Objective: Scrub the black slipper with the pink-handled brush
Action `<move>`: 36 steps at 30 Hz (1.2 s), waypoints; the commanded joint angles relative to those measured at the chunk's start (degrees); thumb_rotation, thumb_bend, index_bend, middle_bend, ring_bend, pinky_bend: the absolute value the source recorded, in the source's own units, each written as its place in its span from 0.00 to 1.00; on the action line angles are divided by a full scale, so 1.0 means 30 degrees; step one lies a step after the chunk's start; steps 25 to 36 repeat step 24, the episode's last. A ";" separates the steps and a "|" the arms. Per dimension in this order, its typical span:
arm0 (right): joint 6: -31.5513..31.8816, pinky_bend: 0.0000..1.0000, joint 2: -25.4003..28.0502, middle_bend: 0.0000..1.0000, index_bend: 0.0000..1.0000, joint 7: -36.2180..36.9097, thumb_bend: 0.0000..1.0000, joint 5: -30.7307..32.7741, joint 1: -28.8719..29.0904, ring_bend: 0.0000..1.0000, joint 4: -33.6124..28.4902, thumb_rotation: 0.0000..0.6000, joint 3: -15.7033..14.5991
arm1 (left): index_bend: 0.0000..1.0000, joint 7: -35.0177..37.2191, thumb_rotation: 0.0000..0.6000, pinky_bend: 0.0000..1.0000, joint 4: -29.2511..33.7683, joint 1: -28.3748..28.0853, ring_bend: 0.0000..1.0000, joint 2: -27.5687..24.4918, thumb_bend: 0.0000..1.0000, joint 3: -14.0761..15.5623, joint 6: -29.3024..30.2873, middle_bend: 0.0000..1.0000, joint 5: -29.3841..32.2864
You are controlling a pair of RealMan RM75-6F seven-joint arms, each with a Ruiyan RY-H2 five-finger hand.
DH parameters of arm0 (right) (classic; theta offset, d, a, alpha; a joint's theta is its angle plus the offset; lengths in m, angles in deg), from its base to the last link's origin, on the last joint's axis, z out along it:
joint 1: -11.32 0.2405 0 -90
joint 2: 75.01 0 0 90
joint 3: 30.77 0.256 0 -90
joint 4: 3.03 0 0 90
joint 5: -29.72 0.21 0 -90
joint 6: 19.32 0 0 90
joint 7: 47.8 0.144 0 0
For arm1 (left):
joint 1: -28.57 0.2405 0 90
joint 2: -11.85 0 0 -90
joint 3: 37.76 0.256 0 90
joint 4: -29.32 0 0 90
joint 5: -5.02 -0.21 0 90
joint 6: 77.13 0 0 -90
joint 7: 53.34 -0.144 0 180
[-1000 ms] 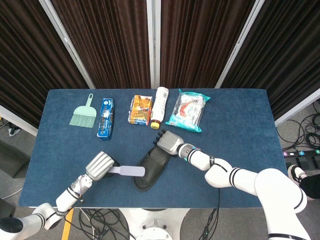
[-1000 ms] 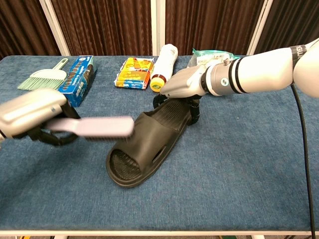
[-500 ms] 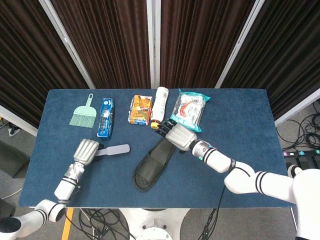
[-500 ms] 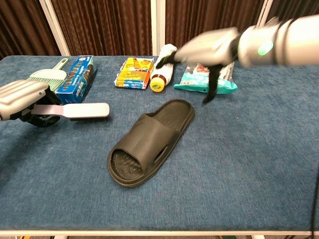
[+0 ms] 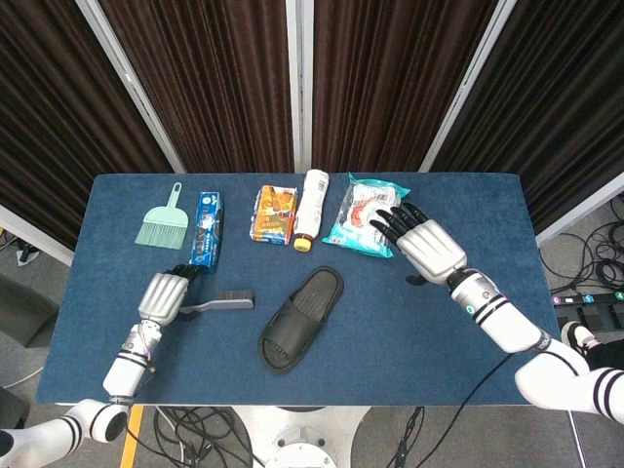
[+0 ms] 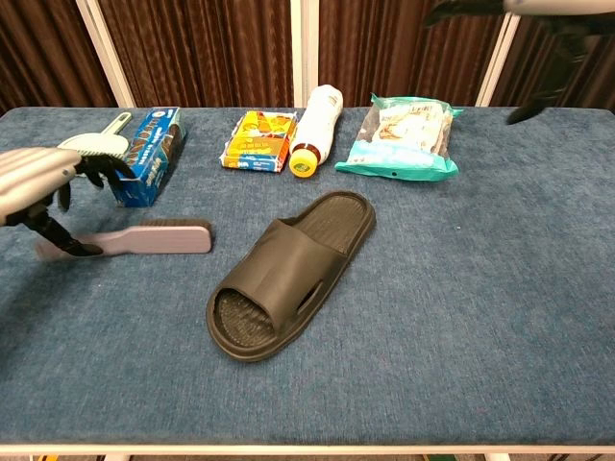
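The black slipper lies sole-down mid-table, toe toward me, with no hand on it. The pink-handled brush lies flat on the blue cloth to the slipper's left, dark bristles showing. My left hand hovers over the handle's end with fingers spread; one fingertip seems to touch the handle, and nothing is gripped. My right hand is raised to the slipper's right, near the snack bag. Its fingers are apart and empty. The chest view cuts it off at the top edge.
Along the table's far side lie a green dustpan brush, a blue box, an orange packet, a white bottle and a snack bag.
My left hand drew the brush off the slipper to the left, laid it on the table and opened. My right hand let go of the slipper's heel and lifted away to the right.
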 commanded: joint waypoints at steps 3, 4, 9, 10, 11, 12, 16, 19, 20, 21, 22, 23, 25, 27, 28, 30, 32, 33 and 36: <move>0.1528 0.00 0.1400 0.00 0.00 0.1205 0.01 -0.0685 -0.1933 0.00 -0.0549 1.00 -0.0723 | 0.17 0.0970 1.00 0.39 0.2453 0.1201 0.21 -0.2448 0.04 0.0025 0.1977 0.28 -0.0540; 0.1807 0.00 0.1672 0.00 0.00 0.1367 0.02 -0.0685 -0.2335 0.00 -0.0624 1.00 -0.0875 | 0.17 0.1211 1.00 0.38 0.2726 0.1493 0.21 -0.2840 0.04 0.0022 0.2461 0.28 -0.0616; 0.5058 0.00 0.2295 0.06 0.00 0.2234 0.10 -0.0569 -0.5334 0.00 -0.0531 1.00 -0.1415 | 0.20 0.1444 1.00 0.38 0.3413 0.3281 0.21 -0.4588 0.04 -0.0256 0.5184 0.28 -0.0361; 0.5697 0.00 0.2286 0.09 0.01 0.2316 0.12 -0.0490 -0.5913 0.00 -0.0426 1.00 -0.1499 | 0.20 0.1257 1.00 0.37 0.3463 0.3609 0.21 -0.4829 0.04 -0.0349 0.5593 0.29 -0.0154; 0.6331 0.00 0.2250 0.10 0.02 0.2379 0.12 -0.0398 -0.6478 0.00 -0.0314 1.00 -0.1563 | 0.21 0.1034 1.00 0.37 0.3499 0.3924 0.21 -0.5059 0.04 -0.0425 0.6002 0.29 0.0016; 0.7178 0.00 0.2160 0.11 0.03 0.2467 0.13 -0.0300 -0.7215 0.00 -0.0171 1.00 -0.1631 | 0.21 0.0855 1.00 0.36 0.3598 0.4335 0.21 -0.5378 0.04 -0.0475 0.6474 0.29 0.0197; 0.9920 0.00 0.1628 0.07 0.02 0.2947 0.13 -0.0290 -0.9496 0.00 0.0173 1.00 -0.1771 | 0.21 0.0194 1.00 0.33 0.4665 0.5756 0.21 -0.6463 0.04 -0.0449 0.7690 0.29 0.0950; 1.1682 0.00 0.1173 0.04 0.00 0.3466 0.13 -0.0681 -1.0968 0.00 0.0438 1.00 -0.1903 | 0.21 -0.0552 1.00 0.31 0.5777 0.6705 0.21 -0.7047 0.04 -0.0069 0.8502 0.29 0.1007; 1.2236 0.00 0.0985 0.03 0.00 0.3653 0.13 -0.0858 -1.1487 0.00 0.0598 1.00 -0.1981 | 0.21 -0.0892 1.00 0.31 0.6354 0.7010 0.21 -0.7311 0.04 0.0176 0.8666 0.29 0.0936; 1.2590 0.00 0.0831 0.03 0.00 0.3753 0.13 -0.0992 -1.1826 0.00 0.0713 1.00 -0.2026 | 0.21 -0.1164 1.00 0.30 0.6834 0.7207 0.21 -0.7531 0.04 0.0381 0.8709 0.29 0.0878; 1.2860 0.00 0.0687 0.02 0.00 0.3850 0.13 -0.1162 -1.2117 0.00 0.0837 1.00 -0.2091 | 0.21 -0.1465 1.00 0.29 0.7333 0.7376 0.21 -0.7751 0.04 0.0572 0.8715 0.29 0.0843; 1.3078 0.00 0.0551 0.02 0.00 0.3962 0.13 -0.1338 -1.2378 0.00 0.0975 1.00 -0.2157 | 0.21 -0.1765 1.00 0.29 0.7805 0.7521 0.21 -0.7953 0.04 0.0734 0.8739 0.29 0.0788; 1.3350 0.00 0.0372 0.02 0.00 0.4085 0.13 -0.1562 -1.2673 0.00 0.1176 1.00 -0.2197 | 0.21 -0.2095 1.00 0.29 0.8364 0.7681 0.21 -0.8179 0.04 0.0922 0.8776 0.29 0.0679; 1.3350 0.00 0.0372 0.02 0.00 0.4085 0.13 -0.1562 -1.2673 0.00 0.1176 1.00 -0.2197 | 0.21 -0.2095 1.00 0.29 0.8364 0.7681 0.21 -0.8179 0.04 0.0922 0.8776 0.29 0.0679; 1.3350 0.00 0.0372 0.02 0.00 0.4085 0.13 -0.1562 -1.2673 0.00 0.1176 1.00 -0.2197 | 0.21 -0.2095 1.00 0.29 0.8364 0.7681 0.21 -0.8179 0.04 0.0922 0.8776 0.29 0.0679; 1.3350 0.00 0.0372 0.02 0.00 0.4085 0.13 -0.1562 -1.2673 0.00 0.1176 1.00 -0.2197 | 0.21 -0.2095 1.00 0.29 0.8364 0.7681 0.21 -0.8179 0.04 0.0922 0.8776 0.29 0.0679; 1.3350 0.00 0.0372 0.02 0.00 0.4085 0.13 -0.1562 -1.2673 0.00 0.1176 1.00 -0.2197 | 0.21 -0.2095 1.00 0.29 0.8364 0.7681 0.21 -0.8179 0.04 0.0922 0.8776 0.29 0.0679; 1.3350 0.00 0.0372 0.02 0.00 0.4085 0.13 -0.1562 -1.2673 0.00 0.1176 1.00 -0.2197 | 0.21 -0.2095 1.00 0.29 0.8364 0.7681 0.21 -0.8179 0.04 0.0922 0.8776 0.29 0.0679; 1.3350 0.00 0.0372 0.02 0.00 0.4085 0.13 -0.1562 -1.2673 0.00 0.1176 1.00 -0.2197 | 0.21 -0.2095 1.00 0.29 0.8364 0.7681 0.21 -0.8179 0.04 0.0922 0.8776 0.29 0.0679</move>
